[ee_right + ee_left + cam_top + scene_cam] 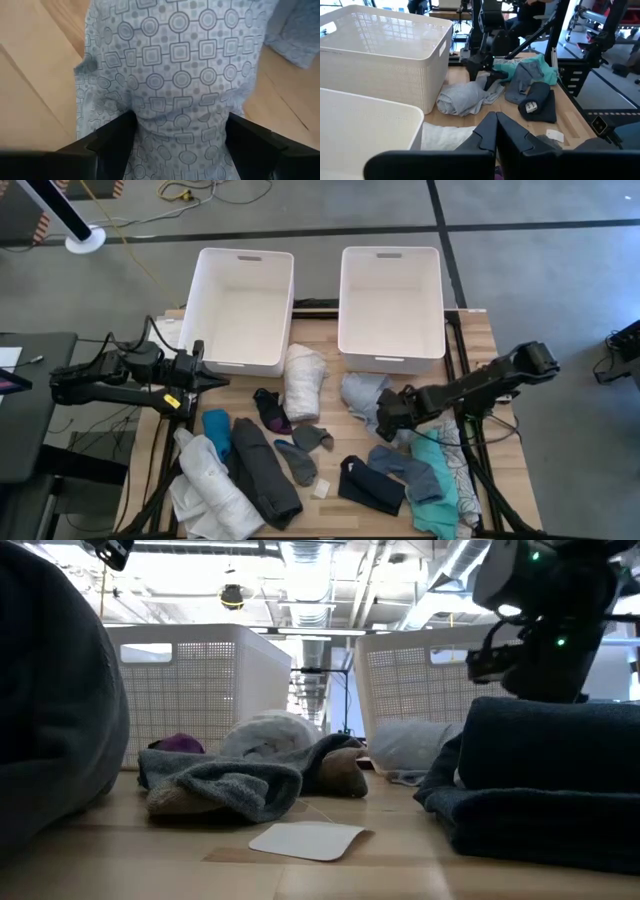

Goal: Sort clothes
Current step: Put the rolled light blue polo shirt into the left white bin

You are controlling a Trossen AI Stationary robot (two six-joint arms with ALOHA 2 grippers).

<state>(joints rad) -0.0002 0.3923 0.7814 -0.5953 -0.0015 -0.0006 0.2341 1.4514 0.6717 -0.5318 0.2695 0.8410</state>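
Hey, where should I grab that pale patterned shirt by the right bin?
Pinch the raised hump in the middle of the patterned shirt, coming straight down. It lies crumpled low on the table; the right pincer straddles that hump, fingers open. The left pincer waits by the left bin.

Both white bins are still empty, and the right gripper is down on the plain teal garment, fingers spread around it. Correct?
Not quite. The right gripper straddles a light patterned garment printed with circles and squares, as the right wrist view shows. Both bins are empty.
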